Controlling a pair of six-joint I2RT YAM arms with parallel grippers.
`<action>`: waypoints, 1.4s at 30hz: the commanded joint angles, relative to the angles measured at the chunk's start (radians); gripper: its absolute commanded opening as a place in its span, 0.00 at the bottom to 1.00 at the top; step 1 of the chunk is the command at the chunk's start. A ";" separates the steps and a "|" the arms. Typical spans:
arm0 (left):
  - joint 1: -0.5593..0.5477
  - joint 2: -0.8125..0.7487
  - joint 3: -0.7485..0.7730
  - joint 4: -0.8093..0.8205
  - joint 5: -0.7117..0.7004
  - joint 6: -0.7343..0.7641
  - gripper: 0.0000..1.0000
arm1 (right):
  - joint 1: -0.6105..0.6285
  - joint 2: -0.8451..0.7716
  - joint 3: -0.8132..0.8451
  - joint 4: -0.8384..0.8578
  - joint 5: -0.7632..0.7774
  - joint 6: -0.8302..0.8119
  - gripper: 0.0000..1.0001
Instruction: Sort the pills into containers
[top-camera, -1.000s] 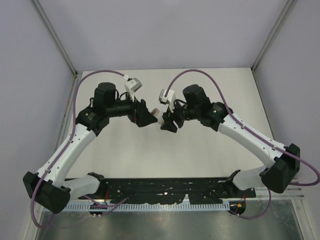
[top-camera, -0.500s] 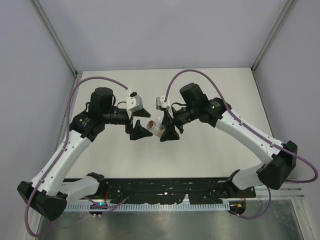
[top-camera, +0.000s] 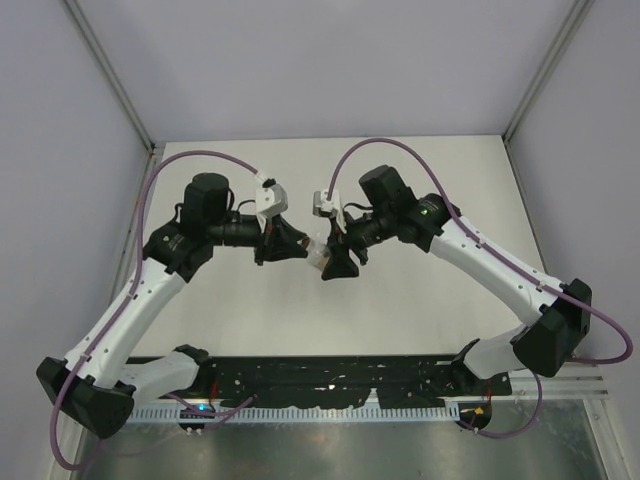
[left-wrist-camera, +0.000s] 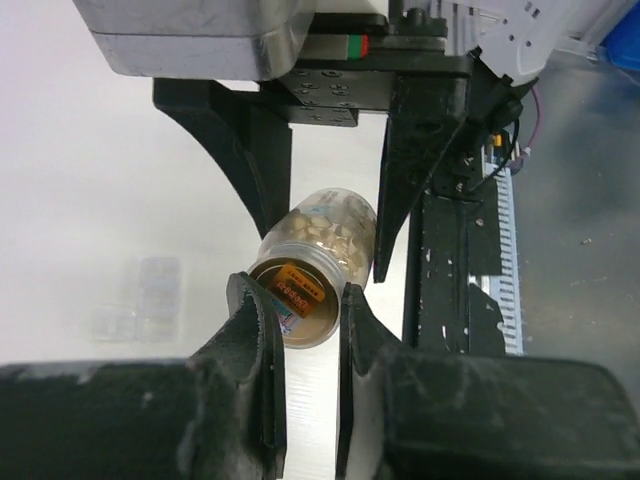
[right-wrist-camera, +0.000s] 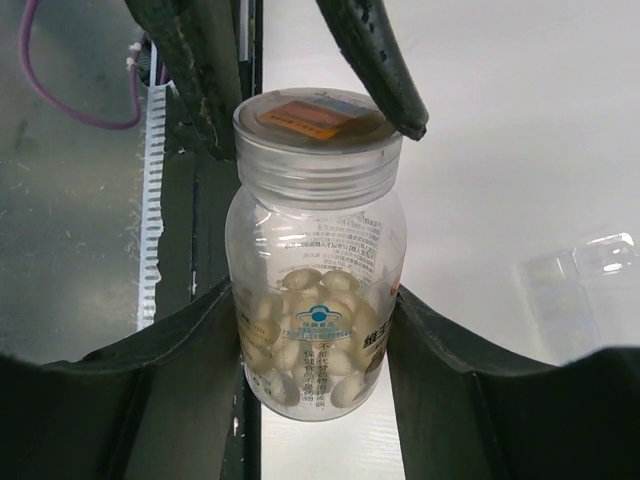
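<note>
A clear plastic pill bottle (right-wrist-camera: 315, 230) holding pale tan pills (right-wrist-camera: 300, 345) hangs above the table between the two arms. My right gripper (right-wrist-camera: 312, 300) is shut on the bottle's body, one finger on each side. The left gripper (left-wrist-camera: 300, 292) is closing at the bottle's clear screw cap (left-wrist-camera: 297, 300), which carries an orange label. In the right wrist view the left arm's fingers (right-wrist-camera: 385, 70) flank that cap (right-wrist-camera: 318, 135). From above, the bottle (top-camera: 317, 257) shows as a small speck between both grippers. A small clear compartmented container (left-wrist-camera: 140, 295) lies on the white table.
The clear container (right-wrist-camera: 580, 270) sits on the white table (top-camera: 400, 300) beside the held bottle. A black rail with a white comb strip (top-camera: 330, 385) runs along the near edge. Grey walls close in the back and both sides.
The left gripper has swung in toward the bottle and nearly closed from wide open at its cap. The right gripper has kept its hold on the bottle, hardly moving.
</note>
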 joint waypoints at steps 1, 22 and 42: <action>-0.006 0.017 -0.022 0.125 -0.064 -0.118 0.00 | 0.010 -0.028 0.038 0.099 0.092 0.049 0.05; 0.005 0.042 0.042 0.107 0.003 -0.154 0.79 | 0.018 -0.082 0.023 0.069 0.160 -0.022 0.06; -0.014 0.055 -0.005 0.156 0.077 -0.124 0.51 | 0.018 -0.065 0.064 -0.005 -0.017 -0.069 0.06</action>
